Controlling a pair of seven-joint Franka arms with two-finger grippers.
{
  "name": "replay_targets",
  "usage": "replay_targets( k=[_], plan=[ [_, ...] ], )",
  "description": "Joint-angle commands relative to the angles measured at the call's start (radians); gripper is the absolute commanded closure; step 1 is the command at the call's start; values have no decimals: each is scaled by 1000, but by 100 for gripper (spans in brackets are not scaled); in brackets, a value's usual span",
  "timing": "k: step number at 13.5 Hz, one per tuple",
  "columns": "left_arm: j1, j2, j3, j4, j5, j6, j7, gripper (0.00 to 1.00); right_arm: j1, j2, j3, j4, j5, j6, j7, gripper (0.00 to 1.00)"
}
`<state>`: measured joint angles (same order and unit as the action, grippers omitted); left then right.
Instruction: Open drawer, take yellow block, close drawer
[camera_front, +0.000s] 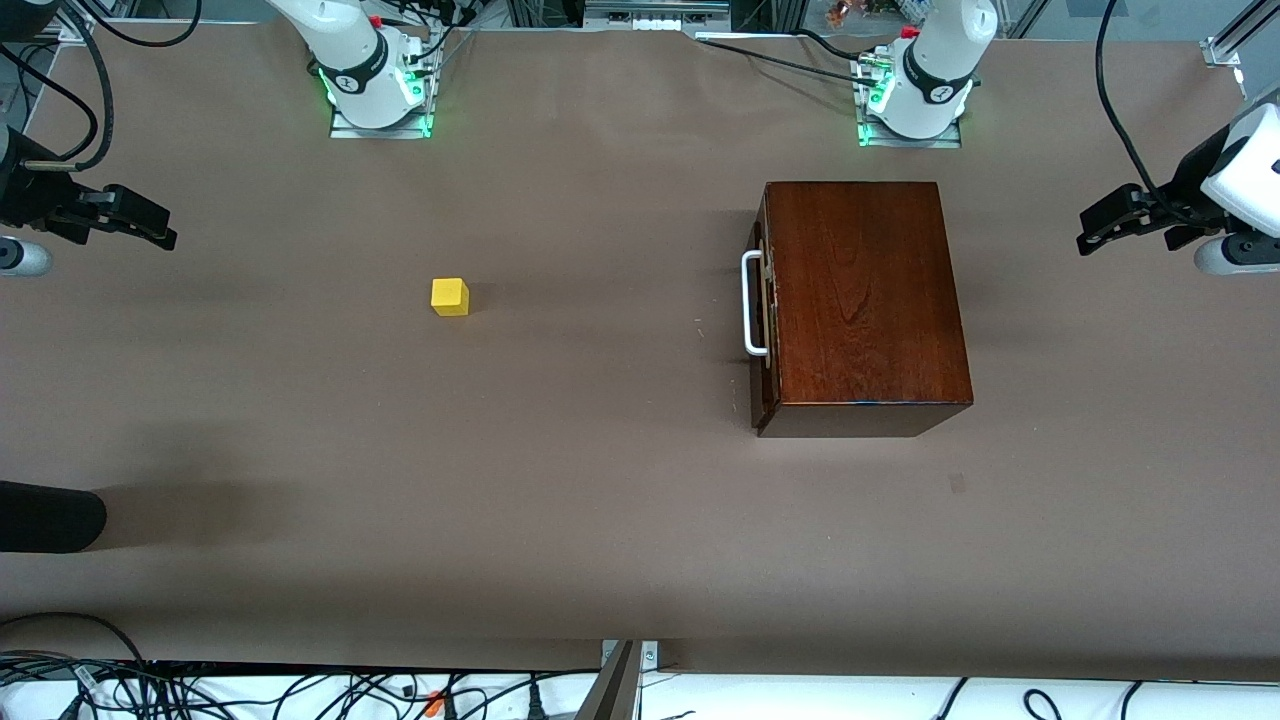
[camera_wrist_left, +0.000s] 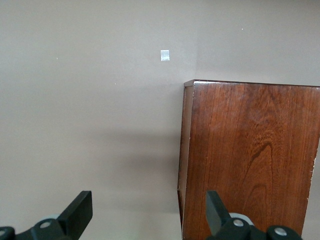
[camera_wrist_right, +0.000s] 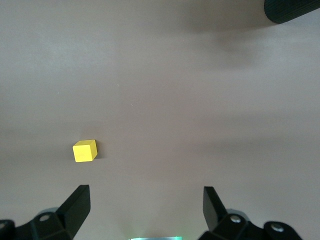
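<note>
The dark reddish-brown wooden box (camera_front: 862, 295) stands toward the left arm's end of the table, and its top (camera_wrist_left: 255, 155) also fills part of the left wrist view. Its drawer (camera_front: 768, 312) is pushed in, and the white bar handle (camera_front: 752, 305) faces the middle of the table. The yellow block (camera_front: 450, 297) sits on the bare table toward the right arm's end, and it shows as a small cube (camera_wrist_right: 85, 151) in the right wrist view. My left gripper (camera_front: 1095, 228) (camera_wrist_left: 148, 202) hangs open and empty beside the box. My right gripper (camera_front: 160, 228) (camera_wrist_right: 145, 195) hangs open and empty at the table's end, apart from the block.
A black rounded object (camera_front: 50, 518) (camera_wrist_right: 292, 10) juts in at the right arm's end, nearer the front camera than the block. A small pale mark (camera_wrist_left: 165, 55) lies on the brown table cover. Cables (camera_front: 300, 690) run along the table's front edge.
</note>
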<state>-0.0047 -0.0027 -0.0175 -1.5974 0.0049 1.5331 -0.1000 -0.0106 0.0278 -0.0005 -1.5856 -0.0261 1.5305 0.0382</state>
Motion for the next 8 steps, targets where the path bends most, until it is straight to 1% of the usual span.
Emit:
replay_targets(
  k=[1, 2, 8],
  plan=[
    [-6, -7, 1, 5, -16, -16, -12, 0, -14, -5, 8, 9, 18, -4, 8, 0],
    [-6, -7, -18, 8, -8, -30, -13, 0, -14, -6, 8, 9, 18, -6, 8, 0],
    [-4, 6, -18, 16, -8, -31, -13, 0, -14, -5, 8, 9, 18, -6, 8, 0]
  ],
)
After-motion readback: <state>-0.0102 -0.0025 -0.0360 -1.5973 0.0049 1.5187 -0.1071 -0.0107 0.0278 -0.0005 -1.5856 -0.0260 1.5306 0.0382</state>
